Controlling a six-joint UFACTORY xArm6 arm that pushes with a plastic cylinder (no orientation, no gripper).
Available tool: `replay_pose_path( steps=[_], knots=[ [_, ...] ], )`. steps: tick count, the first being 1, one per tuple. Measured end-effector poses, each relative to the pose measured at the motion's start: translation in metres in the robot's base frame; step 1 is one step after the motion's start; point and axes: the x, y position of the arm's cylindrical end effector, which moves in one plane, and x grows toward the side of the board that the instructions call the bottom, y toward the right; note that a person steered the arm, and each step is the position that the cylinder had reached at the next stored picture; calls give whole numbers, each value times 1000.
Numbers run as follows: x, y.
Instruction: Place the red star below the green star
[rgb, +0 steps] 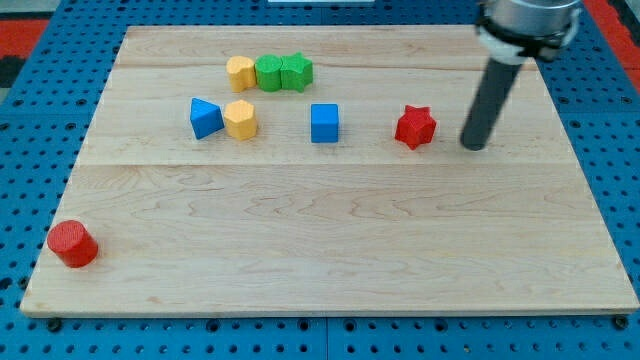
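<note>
The red star (415, 127) lies right of centre in the board's upper half. The green star (297, 71) sits near the view's top, at the right end of a row of three touching blocks. The red star is to the right of and lower than the green star, well apart from it. My tip (473, 146) moves low over the board just right of the red star, with a small gap between them.
A green cylinder (269, 73) touches the green star's left, and a yellow block the cylinder's left. A blue cube (324, 123), a yellow hexagon (240, 119) and a blue triangular block (205, 118) lie in a row left of the red star. A red cylinder (72, 244) sits at the bottom left corner.
</note>
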Motion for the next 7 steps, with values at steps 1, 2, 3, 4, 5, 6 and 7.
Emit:
replay_pose_path(
  steps=[1,2,3,4,5,6,7],
  knots=[
    [-22,-76],
    [-43,-107],
    [-37,-47],
    [-43,-35],
    [-53,-41],
    [-65,-35],
    [-86,1]
  ],
)
